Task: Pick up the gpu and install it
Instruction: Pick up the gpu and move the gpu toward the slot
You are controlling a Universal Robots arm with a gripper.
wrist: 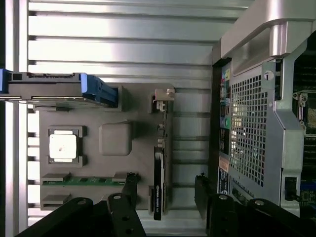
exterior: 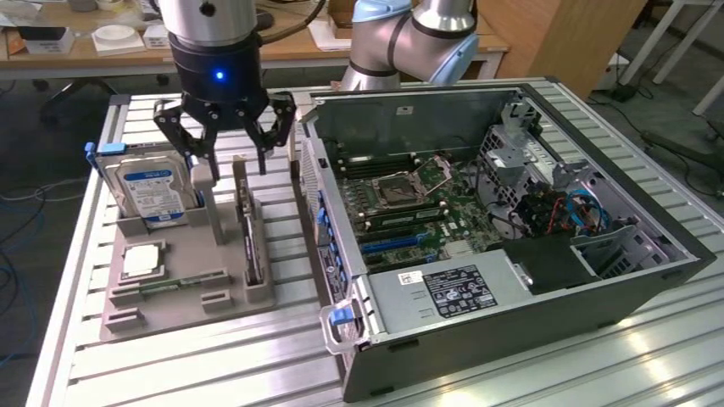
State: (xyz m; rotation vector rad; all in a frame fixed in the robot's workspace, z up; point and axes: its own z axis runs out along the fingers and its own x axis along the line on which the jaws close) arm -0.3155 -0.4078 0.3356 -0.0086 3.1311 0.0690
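Observation:
The gpu (exterior: 247, 227) stands on edge in a slot of the grey holder tray (exterior: 203, 246), a thin dark card with its silver bracket at the far end. My gripper (exterior: 232, 154) hangs open just above the card's far end, one finger on each side and not touching it. In the wrist view the gpu (wrist: 159, 173) runs as a dark strip between my two fingertips, with the gripper (wrist: 165, 183) straddling it. The open computer case (exterior: 509, 212) lies on its side at the exterior view's right of the tray, motherboard exposed.
The tray also holds an upright hard drive (exterior: 152, 191) with a blue-white label, a processor chip (exterior: 142, 261) and a green memory stick (exterior: 169, 284). The case wall (wrist: 252, 128) stands close beside the gpu slot. Everything rests on a slatted aluminium table (exterior: 203, 365).

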